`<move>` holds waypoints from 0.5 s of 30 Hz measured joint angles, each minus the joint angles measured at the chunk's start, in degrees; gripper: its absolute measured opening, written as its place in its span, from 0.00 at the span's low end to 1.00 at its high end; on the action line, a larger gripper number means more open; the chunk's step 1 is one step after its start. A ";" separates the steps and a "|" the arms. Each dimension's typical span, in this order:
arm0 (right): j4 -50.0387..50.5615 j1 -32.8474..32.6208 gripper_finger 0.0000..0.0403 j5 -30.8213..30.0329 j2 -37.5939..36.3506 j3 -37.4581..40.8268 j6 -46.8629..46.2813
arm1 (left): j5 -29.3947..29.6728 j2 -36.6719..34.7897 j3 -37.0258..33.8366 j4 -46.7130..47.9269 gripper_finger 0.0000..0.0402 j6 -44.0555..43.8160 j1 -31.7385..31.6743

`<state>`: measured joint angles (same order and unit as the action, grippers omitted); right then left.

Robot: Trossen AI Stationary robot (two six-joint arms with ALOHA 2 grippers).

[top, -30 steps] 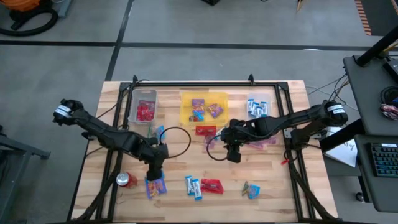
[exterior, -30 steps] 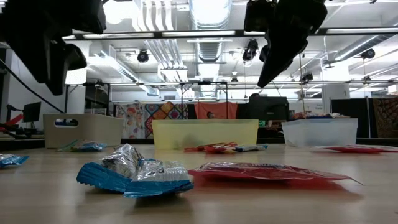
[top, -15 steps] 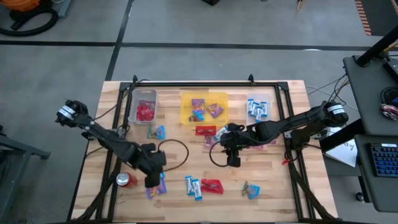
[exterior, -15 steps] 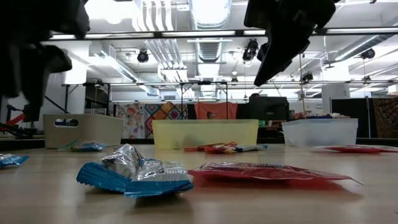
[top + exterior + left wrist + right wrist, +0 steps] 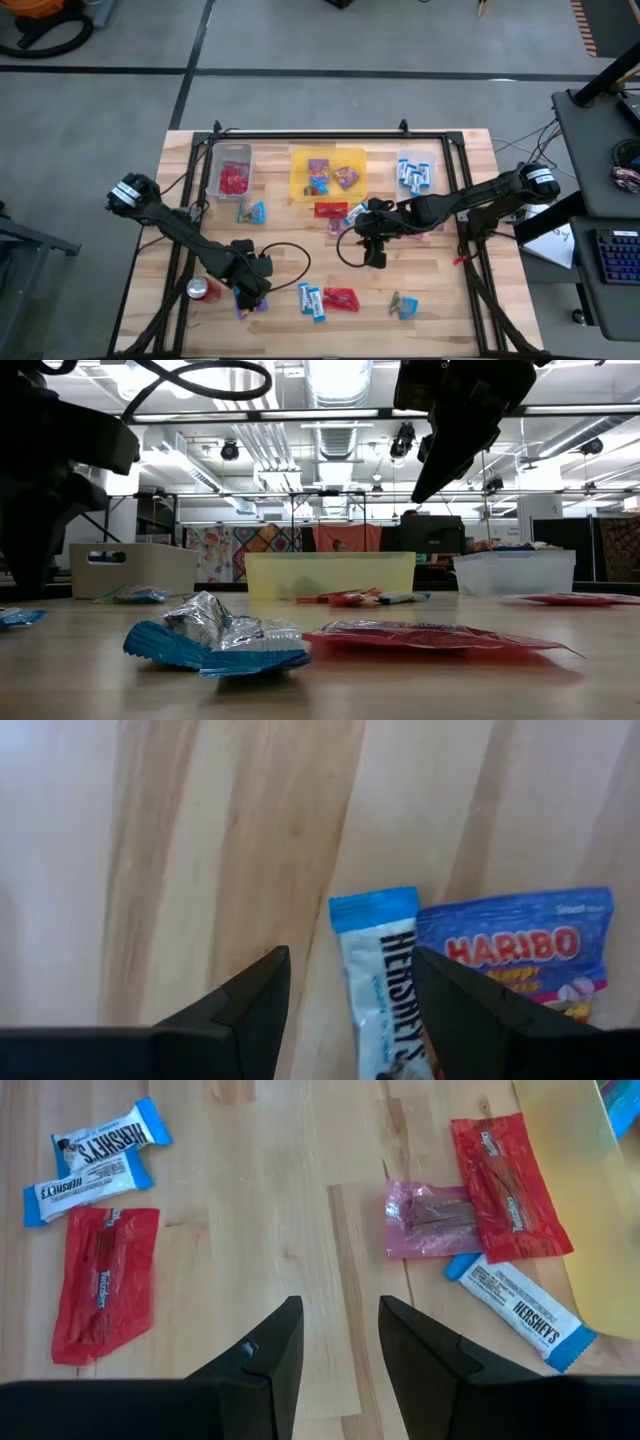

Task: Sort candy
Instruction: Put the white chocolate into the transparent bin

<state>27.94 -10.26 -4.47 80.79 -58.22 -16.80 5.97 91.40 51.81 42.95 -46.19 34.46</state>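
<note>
Candy sort: L gripper [image 5: 247, 296] low at front-left of bench [image 5: 440, 290], R gripper [image 5: 374, 256] hovering mid-bench.

L gripper's fingers spread, nothing between them; a blue-and-white bar [image 5: 385, 982] and a blue Haribo packet [image 5: 520, 948] lie on the wood just ahead of it, soda can [image 5: 203, 290] beside it. R gripper's fingers parted w/ bare wood in the gap, grasping nothing; near it a red packet [image 5: 508, 1185], pink wrapper [image 5: 428, 1220] and another bar [image 5: 522, 1311]. More candy loose at front: two bars [image 5: 311, 300], red packet [image 5: 341, 298], crumpled blue piece [image 5: 405, 306]. At back: red sweets in grey bin [image 5: 231, 176], mixed packets in yellow bin [image 5: 330, 172], bars in clear bin [image 5: 416, 173].
</note>
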 joint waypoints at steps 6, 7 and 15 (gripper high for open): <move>0.02 0.00 0.31 0.00 0.00 0.00 -0.22 | -0.13 2.14 0.02 -1.17 0.48 0.00 0.00; 0.00 0.00 0.31 0.00 0.00 0.00 -0.23 | -0.18 2.43 -0.03 -1.30 0.48 0.00 0.00; 0.00 0.00 0.31 0.00 0.00 0.02 -0.78 | 0.45 2.96 -0.50 -1.39 0.37 1.49 0.00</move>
<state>27.94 -10.26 -4.47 80.79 -58.20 -17.58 6.42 94.37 51.31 41.56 -44.70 34.46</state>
